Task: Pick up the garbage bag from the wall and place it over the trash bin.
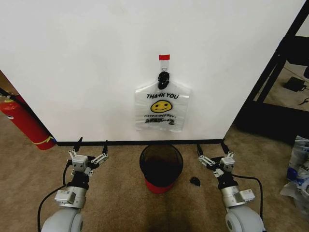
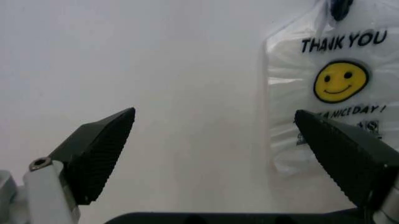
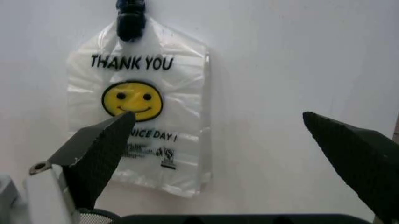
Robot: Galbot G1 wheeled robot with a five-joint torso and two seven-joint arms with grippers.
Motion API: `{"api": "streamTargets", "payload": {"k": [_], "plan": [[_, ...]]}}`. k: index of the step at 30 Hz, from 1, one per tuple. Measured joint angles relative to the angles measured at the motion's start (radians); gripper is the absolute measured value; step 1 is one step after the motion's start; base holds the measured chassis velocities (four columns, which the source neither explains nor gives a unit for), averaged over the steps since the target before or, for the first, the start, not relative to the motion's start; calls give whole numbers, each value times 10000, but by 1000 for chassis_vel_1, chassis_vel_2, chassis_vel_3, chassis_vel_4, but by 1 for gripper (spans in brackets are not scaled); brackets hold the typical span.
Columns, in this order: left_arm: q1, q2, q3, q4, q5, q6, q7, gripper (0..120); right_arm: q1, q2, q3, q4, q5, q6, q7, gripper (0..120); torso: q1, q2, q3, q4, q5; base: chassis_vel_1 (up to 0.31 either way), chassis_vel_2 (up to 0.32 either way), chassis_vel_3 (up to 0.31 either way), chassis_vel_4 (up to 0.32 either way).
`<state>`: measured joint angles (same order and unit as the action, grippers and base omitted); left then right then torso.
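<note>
The garbage bag [image 1: 161,107] is thin clear plastic printed "THANK YOU" with a yellow smiley. It hangs flat on the white wall [image 1: 96,63] from a black hook [image 1: 164,76] under a red tape tab [image 1: 164,57]. Directly below stands the trash bin [image 1: 161,166], black mesh with a red base. My left gripper [image 1: 91,146] is open, low and left of the bin. My right gripper [image 1: 211,147] is open, low and right of the bin. The bag [image 2: 327,93] lies beyond the left fingers [image 2: 100,154], and the bag [image 3: 143,112] shows past the right fingers [image 3: 96,158].
A red fire extinguisher [image 1: 24,121] leans at the wall's left end. A small black object [image 1: 195,181] lies on the carpet right of the bin. A black frame [image 1: 275,72] and bagged items [image 1: 299,174] stand at the right.
</note>
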<state>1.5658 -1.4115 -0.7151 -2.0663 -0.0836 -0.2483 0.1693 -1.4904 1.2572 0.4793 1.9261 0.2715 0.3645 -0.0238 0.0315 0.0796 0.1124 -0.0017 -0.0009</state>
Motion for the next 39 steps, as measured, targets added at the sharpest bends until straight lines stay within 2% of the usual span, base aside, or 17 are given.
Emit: {"api": "streamTargets", "payload": {"k": [3, 6, 7, 9, 13, 17, 20, 21, 23, 25, 27, 29, 31, 32, 36, 39], "plan": [[146, -143, -42, -68, 92, -134, 51, 100, 261, -179, -413, -26, 1480, -41, -373, 100, 0, 0, 0, 1, -4, 0, 0, 0, 0], [379, -379, -44, -222, 175, -214, 48, 100, 1050, -394, -1345, -105, 4668, -493, -922, 100, 0, 1, 0, 4, -3, 0, 0, 0, 0], [379, -379, -44, -222, 175, -214, 48, 100, 1050, -394, -1345, -105, 4668, -493, -922, 100, 0, 1, 0, 4, -3, 0, 0, 0, 0], [517, -457, -83, -303, 269, -262, 49, 100, 1633, -407, -1714, -465, 5926, -563, -1344, 100, 0, 0, 1, 7, 2, 0, 0, 0, 0], [737, -511, -330, -471, 340, -324, 54, 100, 2524, -395, -2192, -1166, 7129, -584, -1947, 100, 0, 0, 1, 6, 0, 0, 0, 0, 0], [836, -606, -465, -562, 339, -374, 53, 100, 2404, -335, -2172, -1052, 6739, -773, -1847, 100, 0, 0, 1, 5, 1, 0, 0, 0, 0], [887, -691, -506, -570, 338, -474, 44, 100, 1779, -369, -1829, -564, 4527, -1178, -747, 100, 0, 0, 0, 1, -2, 0, 0, 0, 0], [895, -742, -509, -554, 338, -545, 33, 100, 1376, -450, -1563, -344, 2947, -1344, -81, 100, 0, 0, 0, -5, -1, 0, 0, 0, 0], [900, -805, -493, -500, 360, -622, 26, 100, 1180, -547, -1435, -170, 2110, -1374, 236, 100, 0, 0, 0, -6, -1, 0, 0, 0, 0], [901, -839, -477, -474, 386, -660, 25, 100, 1182, -590, -1455, -115, 2075, -1358, 292, 100, 0, 0, 0, -6, -1, 0, 0, 0, 0], [919, -943, -430, -444, 488, -726, 22, 100, 1474, -670, -1705, -104, 2919, -1175, 58, 100, 0, 0, 0, -4, 1, 0, 0, 0, 0], [1017, -1095, -385, -494, 624, -741, 21, 100, 2356, -669, -2359, -386, 5309, -924, -709, 100, 0, 0, 1, 2, -2, 0, 0, 0, 0], [1119, -1191, -392, -572, 702, -742, 21, 100, 3265, -520, -2835, -894, 6928, -862, -1131, 100, 0, 0, 0, 8, 3, 0, 0, 0, 0], [1119, -1191, -392, -572, 702, -742, 21, 100, 3265, -520, -2835, -894, 6928, -862, -1131, 100, 0, 0, 0, 8, 3, 0, 0, 0, 0], [1348, -1317, -508, -639, 900, -752, 24, 100, 4804, -166, -3511, -2555, 8894, -708, -2154, 100, 1, 0, 2, 7, 5, 0, 0, 0, 0], [1448, -1404, -561, -680, 961, -765, 38, 100, 5472, 16, -3700, -3378, 9635, -632, -2741, 100, 0, -1, 2, 5, -3, 0, 0, 0, 0]]}}
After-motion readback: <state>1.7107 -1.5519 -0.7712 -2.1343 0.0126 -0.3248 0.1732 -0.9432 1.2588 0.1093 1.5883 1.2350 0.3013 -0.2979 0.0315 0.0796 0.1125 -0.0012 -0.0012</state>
